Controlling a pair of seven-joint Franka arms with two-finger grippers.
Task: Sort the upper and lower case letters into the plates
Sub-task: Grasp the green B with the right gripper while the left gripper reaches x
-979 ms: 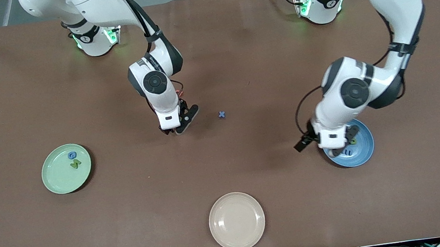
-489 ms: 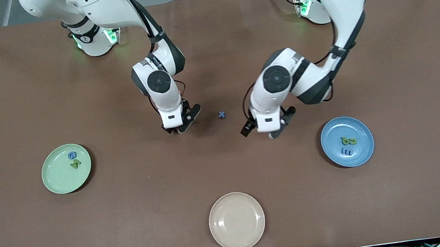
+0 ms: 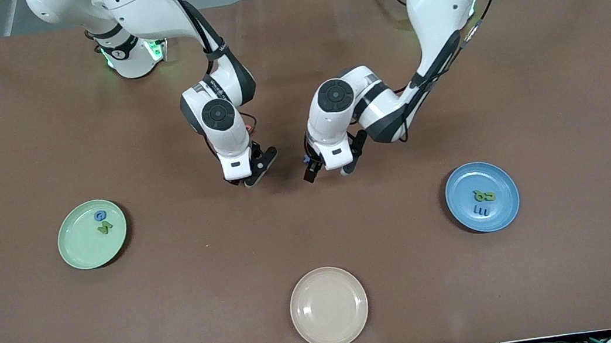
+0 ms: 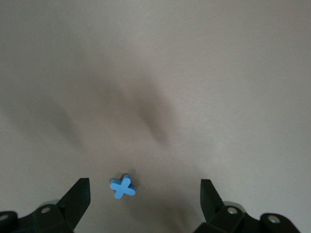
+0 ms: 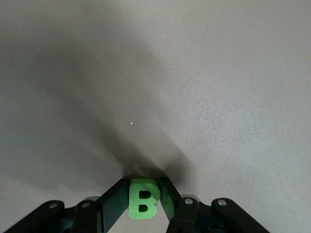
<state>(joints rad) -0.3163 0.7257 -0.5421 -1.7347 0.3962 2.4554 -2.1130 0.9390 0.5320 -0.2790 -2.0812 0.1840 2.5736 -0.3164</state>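
Three plates in front view: pale green plate (image 3: pixel 92 234) with two letters, blue plate (image 3: pixel 482 196) with two more, toward opposite table ends, empty pale plate at bottom centre. Left wrist: left gripper (image 4: pixel 143 196) spread open, blue x (image 4: pixel 122 186) between fingers on tabletop. Right wrist: right gripper (image 5: pixel 144 195) clamped on green B (image 5: pixel 144 198).

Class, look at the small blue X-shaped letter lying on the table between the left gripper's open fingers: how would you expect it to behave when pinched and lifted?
The blue X letter looks chunky and tiny, so probably stiff and light. It lies flat on the table, so it is unlikely to roll. Its slanted arms give the left gripper no parallel faces, so it might twist when pinched.
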